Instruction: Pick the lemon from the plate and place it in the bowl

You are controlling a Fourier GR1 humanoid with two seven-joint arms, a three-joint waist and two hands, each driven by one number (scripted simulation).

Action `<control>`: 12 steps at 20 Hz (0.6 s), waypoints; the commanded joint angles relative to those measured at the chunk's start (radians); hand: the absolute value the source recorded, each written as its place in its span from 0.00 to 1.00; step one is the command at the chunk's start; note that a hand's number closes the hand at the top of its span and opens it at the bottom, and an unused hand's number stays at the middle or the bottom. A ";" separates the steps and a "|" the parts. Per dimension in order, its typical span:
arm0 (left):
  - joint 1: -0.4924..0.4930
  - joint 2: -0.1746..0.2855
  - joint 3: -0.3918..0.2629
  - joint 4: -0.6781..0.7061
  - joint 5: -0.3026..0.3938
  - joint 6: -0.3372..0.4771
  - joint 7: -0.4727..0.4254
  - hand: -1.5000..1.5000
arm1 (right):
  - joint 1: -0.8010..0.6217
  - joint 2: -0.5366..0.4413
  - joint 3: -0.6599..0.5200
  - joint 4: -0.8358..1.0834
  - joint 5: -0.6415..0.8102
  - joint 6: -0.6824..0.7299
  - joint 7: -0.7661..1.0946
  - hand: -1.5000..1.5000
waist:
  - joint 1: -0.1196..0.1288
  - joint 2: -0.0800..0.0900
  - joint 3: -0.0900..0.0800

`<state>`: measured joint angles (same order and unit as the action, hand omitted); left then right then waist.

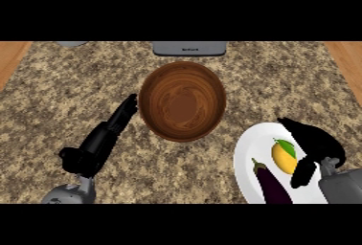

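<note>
Your right hand [317,143] arches beside the lemon [283,157], fingers and thumb apart, apparently to straddle it where it lies on the plate [247,154] by an eggplant [272,184], while your straight-fingered left hand [106,136] rests beside the bowl [157,103], out of the way.

A yellow lemon [284,158] lies on the white plate [249,158], right of the brown bowl [182,101]

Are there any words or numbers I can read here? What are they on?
On the grey appliance at the counter's back edge: one small dark marking, too blurred to read.
On the bowl, plate, lemon and eggplant: no text at all.
</note>
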<state>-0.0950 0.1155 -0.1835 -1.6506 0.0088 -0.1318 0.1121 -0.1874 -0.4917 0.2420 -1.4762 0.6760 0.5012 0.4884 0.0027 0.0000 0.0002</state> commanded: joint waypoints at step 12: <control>-0.057 -0.045 0.049 0.171 -0.048 -0.029 -0.127 0.50 | -0.093 0.086 -0.057 0.263 0.175 -0.200 -0.303 1.00 | 0.000 0.002 0.000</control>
<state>-0.1388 0.0931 -0.1328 -1.5614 -0.0077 -0.1665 0.0654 -0.2344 -0.4172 0.2059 -1.3308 0.8080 0.3718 0.2786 0.0020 -0.0001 -0.0005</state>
